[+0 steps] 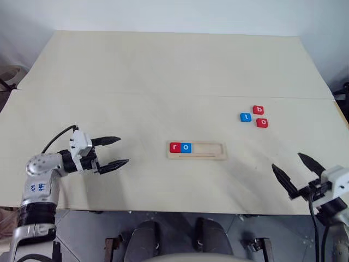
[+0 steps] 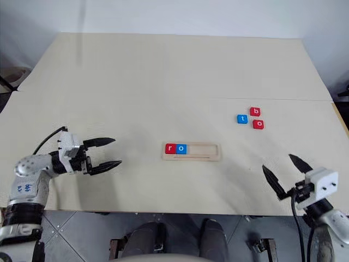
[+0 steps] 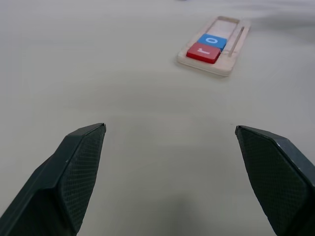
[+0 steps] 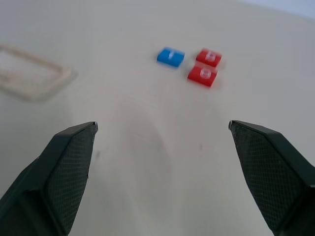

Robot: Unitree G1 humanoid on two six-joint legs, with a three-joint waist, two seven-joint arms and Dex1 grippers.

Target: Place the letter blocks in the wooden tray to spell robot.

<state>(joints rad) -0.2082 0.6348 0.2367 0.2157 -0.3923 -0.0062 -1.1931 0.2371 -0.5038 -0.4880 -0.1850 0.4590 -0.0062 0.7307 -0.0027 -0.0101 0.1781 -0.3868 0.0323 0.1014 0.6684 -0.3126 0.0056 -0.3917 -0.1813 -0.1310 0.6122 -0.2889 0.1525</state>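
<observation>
Left gripper (image 1: 113, 152), fingers spread, empty, lay at the desk's (image 1: 163, 71) 8 o'clock. Wooden tray (image 1: 197, 150) sat at centre, red r block (image 1: 174, 147) and blue o block (image 1: 186, 147) filling its 9 o'clock end. Blue t block (image 1: 246, 117), red b block (image 1: 258, 109) and red o block (image 1: 262, 123) clustered at 2 o'clock. Right gripper (image 1: 295, 171), spread, empty, was at 4 o'clock.

A broad pale wooden table (image 1: 163, 71) fills the scene, its top made of two boards meeting at a faint seam that runs from nine o'clock to three o'clock. Grey floor (image 1: 82, 229) shows below the near edge at six o'clock, white wall (image 1: 174, 13) at twelve.
</observation>
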